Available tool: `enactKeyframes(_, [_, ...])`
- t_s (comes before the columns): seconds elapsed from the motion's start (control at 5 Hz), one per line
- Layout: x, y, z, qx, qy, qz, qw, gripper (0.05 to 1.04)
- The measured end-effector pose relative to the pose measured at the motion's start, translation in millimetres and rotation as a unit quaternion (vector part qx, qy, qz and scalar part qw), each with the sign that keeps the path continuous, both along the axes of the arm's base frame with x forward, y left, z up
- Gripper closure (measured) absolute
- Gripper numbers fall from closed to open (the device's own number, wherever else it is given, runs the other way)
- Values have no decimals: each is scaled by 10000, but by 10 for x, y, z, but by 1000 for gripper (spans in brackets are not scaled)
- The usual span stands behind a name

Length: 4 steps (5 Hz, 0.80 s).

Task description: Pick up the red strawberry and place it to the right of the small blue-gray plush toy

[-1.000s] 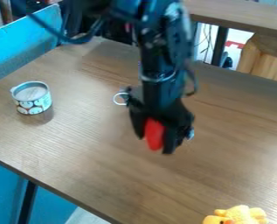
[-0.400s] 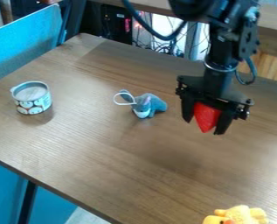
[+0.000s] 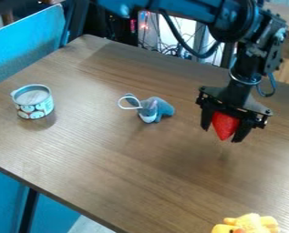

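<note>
Strawberry (image 3: 225,125), or something red and pointed like one, tip downward: I have it between my fingers (image 3: 242,132), parted only about as far as its body needs, and it seems to hang above the wooden surface (image 3: 116,154). I judge this a carrying step; setting it down would call for a clear spot, a gentle descent and fingers spread only once it is supported. Nearest me lies a small blue-grey toy (image 3: 162,107) with a pale loop; farther off stands a tin (image 3: 33,105) patterned with little faces, no wording I can read. Yellow plush (image 3: 253,223) sits by the near edge.
</note>
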State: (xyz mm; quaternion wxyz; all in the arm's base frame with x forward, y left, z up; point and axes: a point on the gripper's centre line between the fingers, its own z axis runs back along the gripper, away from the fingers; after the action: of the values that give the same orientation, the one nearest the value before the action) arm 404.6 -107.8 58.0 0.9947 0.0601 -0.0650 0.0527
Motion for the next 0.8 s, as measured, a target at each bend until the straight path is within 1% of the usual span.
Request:
enactKeyframes(0.2, [120, 72, -89, 130, 161, 357, 9991, 251])
enactKeyframes(0.4, [222, 325, -188, 327, 295, 620, 9971, 251])
enactKeyframes(0.6, [209, 470, -281, 371, 322, 745, 9960, 252])
enactKeyframes(0.8, [155, 523, -299, 189, 363, 776, 9961, 252])
